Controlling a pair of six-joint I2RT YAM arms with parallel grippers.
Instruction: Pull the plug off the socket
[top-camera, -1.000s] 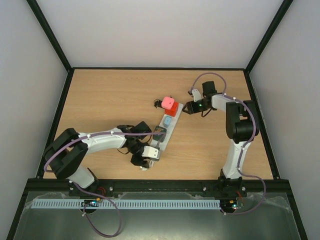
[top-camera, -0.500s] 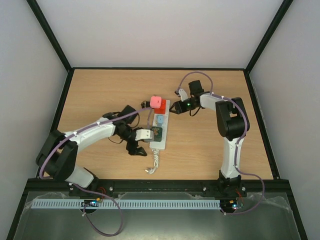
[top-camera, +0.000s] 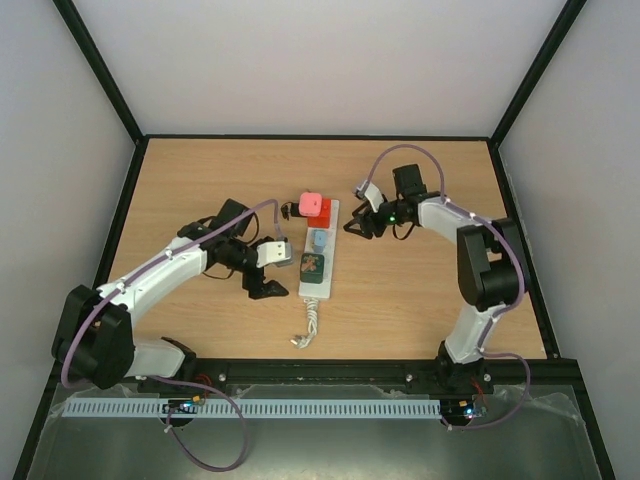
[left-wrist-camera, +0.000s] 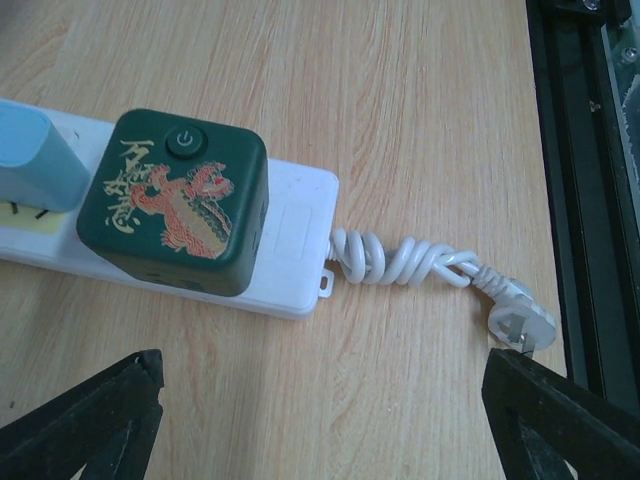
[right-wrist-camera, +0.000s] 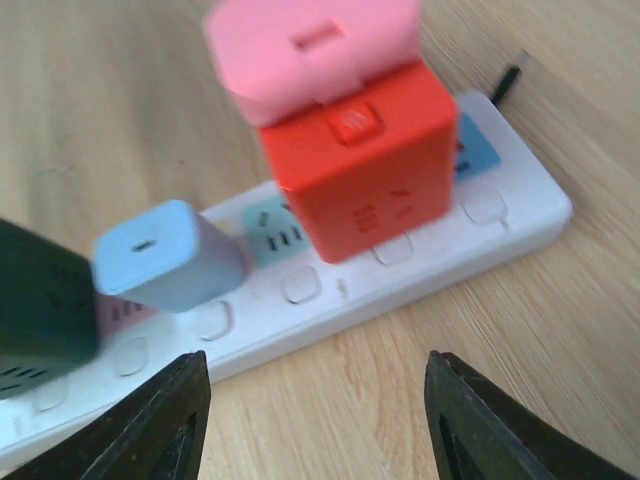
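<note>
Wood tabletop, black rails round it. Left gripper (top-camera: 274, 272): fingers wide apart, holding nothing, parked just left of the socket (top-camera: 313, 288) at centre frame. A second ago it was on the strip's near end; it has let go and backed off.

Right gripper (top-camera: 357, 222): fingers apart, nothing between them. It sits just right of the strip's far end, facing the red cube (right-wrist-camera: 365, 150) with the pink plug (right-wrist-camera: 310, 45) stacked on top.

Strip has swung from diagonal to nearly straight up-down in the overhead frame. Its cord (left-wrist-camera: 400, 260) lies coiled toward the bottom edge. Blue plug (left-wrist-camera: 35, 160) sits mid-strip, green dragon cube (left-wrist-camera: 175, 200) at the near end.

All four are still plugged in, so nothing is off yet. Reads as a reposition only: strip squared up, both arms released. My guess: right goes for the pink/red stack. Left has to pin the strip again, or the whole thing lifts with the pull.
</note>
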